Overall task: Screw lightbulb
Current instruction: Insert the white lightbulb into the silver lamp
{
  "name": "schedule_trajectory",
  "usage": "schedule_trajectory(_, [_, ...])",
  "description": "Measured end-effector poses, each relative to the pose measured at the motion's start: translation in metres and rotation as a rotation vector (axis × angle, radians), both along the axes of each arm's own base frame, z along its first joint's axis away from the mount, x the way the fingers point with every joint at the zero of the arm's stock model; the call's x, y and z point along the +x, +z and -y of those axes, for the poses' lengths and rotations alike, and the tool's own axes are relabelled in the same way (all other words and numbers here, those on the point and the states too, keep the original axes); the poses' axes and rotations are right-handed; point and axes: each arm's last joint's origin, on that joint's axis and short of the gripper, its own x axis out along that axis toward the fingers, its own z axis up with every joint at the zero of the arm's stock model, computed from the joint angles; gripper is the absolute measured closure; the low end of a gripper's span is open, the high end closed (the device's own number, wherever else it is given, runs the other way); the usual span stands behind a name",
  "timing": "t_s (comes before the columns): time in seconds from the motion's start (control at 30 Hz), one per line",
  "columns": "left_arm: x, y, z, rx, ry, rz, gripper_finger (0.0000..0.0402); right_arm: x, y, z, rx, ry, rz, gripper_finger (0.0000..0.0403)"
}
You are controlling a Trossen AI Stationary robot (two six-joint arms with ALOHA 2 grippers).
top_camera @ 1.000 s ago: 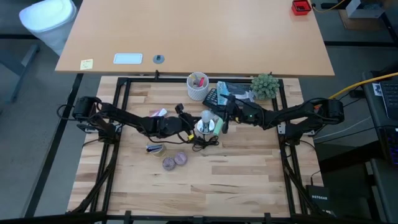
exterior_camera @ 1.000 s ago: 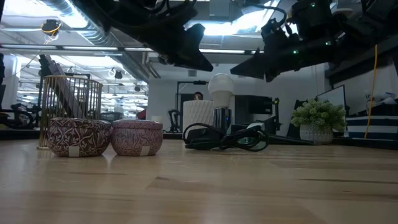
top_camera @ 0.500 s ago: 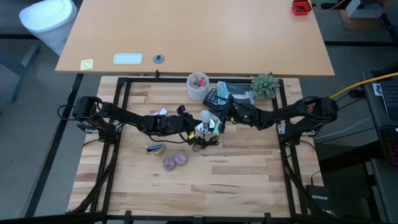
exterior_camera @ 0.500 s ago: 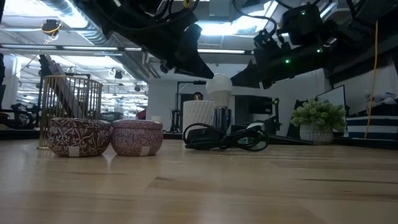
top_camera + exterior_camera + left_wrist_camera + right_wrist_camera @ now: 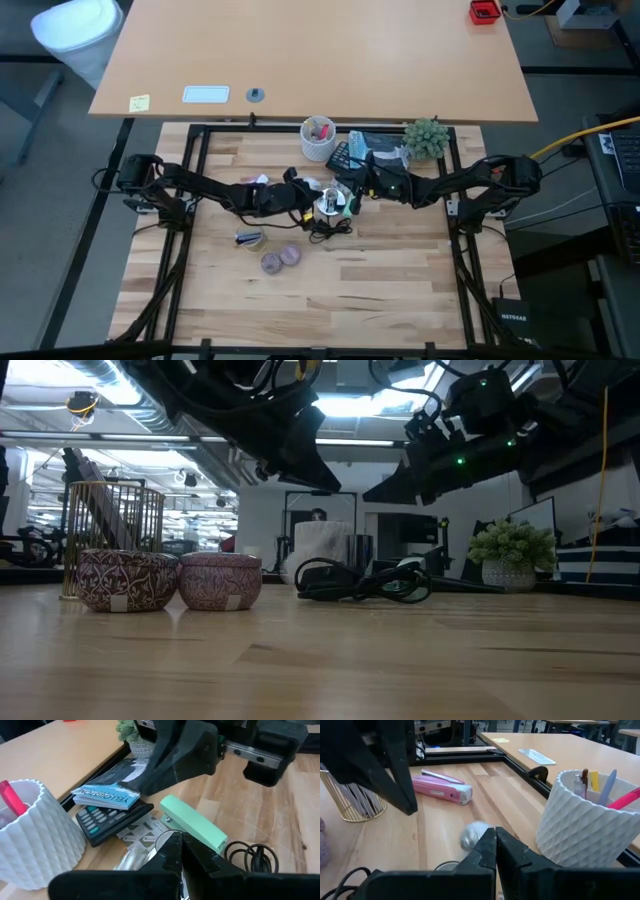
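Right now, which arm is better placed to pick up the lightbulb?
Probably right: the lightbulb lies just ahead of the shut right gripper in its wrist view; the left gripper's view misses it.

Bright overhead light; low view backlit, silhouettes.

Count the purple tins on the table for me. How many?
2. Both tins sit side by side, touching or nearly so, on the near part of the table: one on the left arm's side, the other next to it. None seem hidden.
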Motion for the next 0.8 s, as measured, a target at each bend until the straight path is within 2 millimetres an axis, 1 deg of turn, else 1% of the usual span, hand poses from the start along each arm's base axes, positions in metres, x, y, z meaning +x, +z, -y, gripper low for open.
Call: schedule_trajectory(0.8, [0.0002, -0.0004, 0.0, -0.001, 0.002, 0.0, 0.04, -0.0007, -0.0027, -0.0001, 0.006, 0.001, -0.029, 0.0398])
